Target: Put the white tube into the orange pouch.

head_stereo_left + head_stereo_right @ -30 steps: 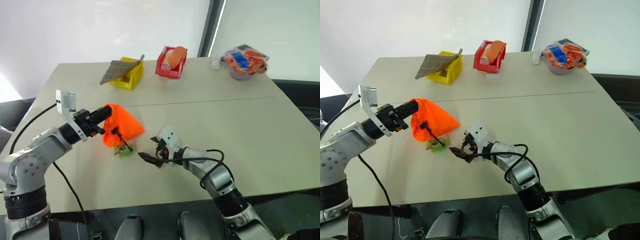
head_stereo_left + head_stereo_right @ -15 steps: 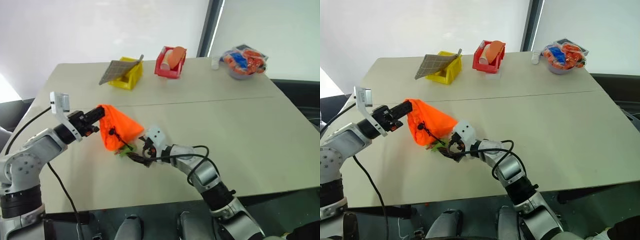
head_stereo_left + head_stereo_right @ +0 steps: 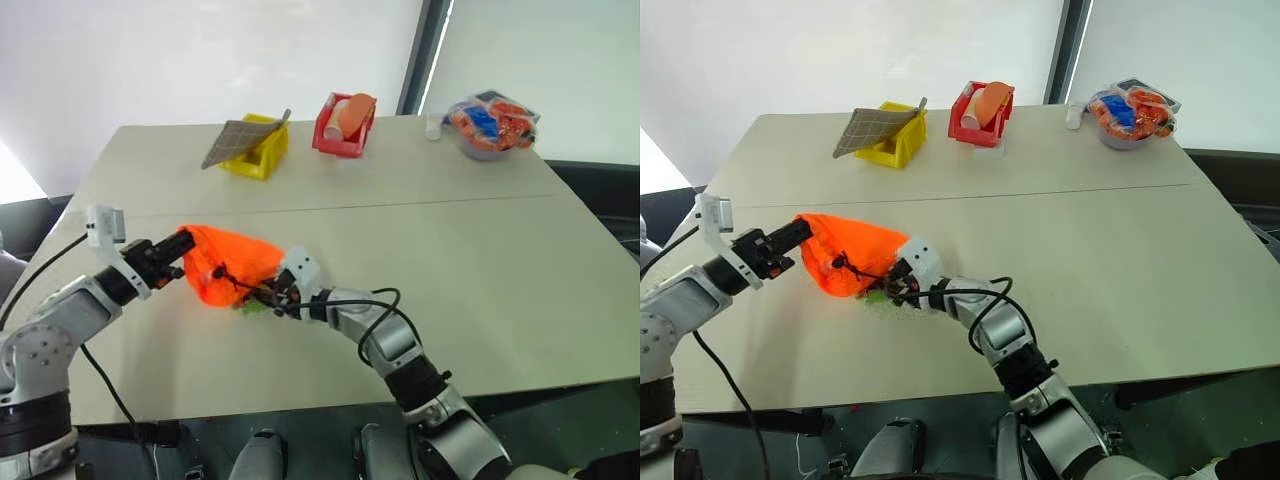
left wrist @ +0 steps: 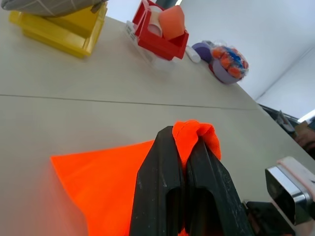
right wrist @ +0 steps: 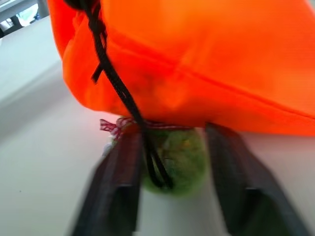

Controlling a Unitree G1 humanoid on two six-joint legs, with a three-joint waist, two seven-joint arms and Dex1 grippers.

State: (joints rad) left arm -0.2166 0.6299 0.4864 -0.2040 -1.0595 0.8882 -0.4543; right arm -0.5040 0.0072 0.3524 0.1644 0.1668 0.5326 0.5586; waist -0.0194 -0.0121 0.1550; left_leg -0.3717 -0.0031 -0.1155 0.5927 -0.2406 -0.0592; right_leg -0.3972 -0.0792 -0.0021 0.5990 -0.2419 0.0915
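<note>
Left hand [image 3: 180, 252] is clenched on one bunched end of the orange pouch [image 3: 232, 267], fabric pinched between both fingers [image 4: 162, 187]. Pouch is held up off the bench [image 3: 480, 250] at that end, long axis running from that hand toward the right hand [image 3: 895, 283], which sits at the pouch's other end. Right fingers [image 5: 115, 196] straddle the round green object behind the black cord [image 5: 110, 78], just under the pouch; can't tell if they grip it. White tube is on the bench, right of the red bin.
</note>
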